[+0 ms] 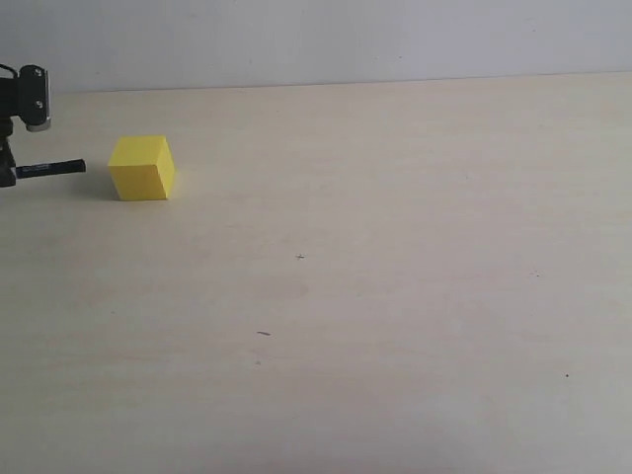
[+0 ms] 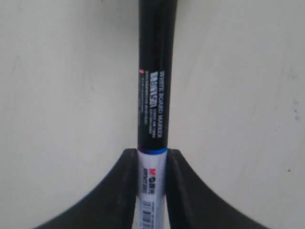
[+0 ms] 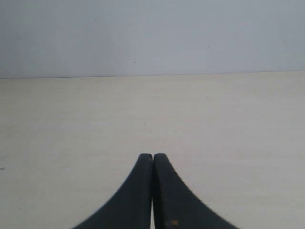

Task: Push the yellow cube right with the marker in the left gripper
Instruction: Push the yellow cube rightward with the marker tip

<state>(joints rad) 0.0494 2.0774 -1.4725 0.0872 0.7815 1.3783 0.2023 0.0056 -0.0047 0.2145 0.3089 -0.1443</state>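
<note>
Yellow cube (image 1: pixel 141 168): plain, matte, sharp-edged block, no print. It sits flat on the table (image 1: pixel 395 296) in the far left part of the exterior view, one corner edge turned toward the camera, so two side faces and the lighter top show. It casts a faint shadow at its base.

Table: pale wood-grain laminate, smooth, with a few tiny dark specks. Behind it is a flat grey-white wall (image 1: pixel 346 39).

Marker (image 1: pixel 51 169): a slim round rod held roughly level, with its dark end pointing at the cube's left face. The end is just beside the cube but apart from it, and a strip of bare table shows between them. In the left wrist view the long glossy black section carries white print reading "WHITE BOARD MARKER". A thin blue ring comes next, then a white barrel with a red logo and a barcode.

Left gripper (image 2: pixel 152 155): two matte black fingers (image 2: pixel 126 191), curved and tapering to rounded tips. They are clamped on the white barrel just below the blue ring, one on each side, both touching. In the exterior view only a sliver of this gripper shows at the left edge, with a black housing (image 1: pixel 30 96) edged in silver above it.

Right gripper (image 3: pixel 153 157): same matte black tapered fingers, pressed flat against each other with nothing between them. It hangs over bare table and faces the wall. The cube does not show in this view.
</note>
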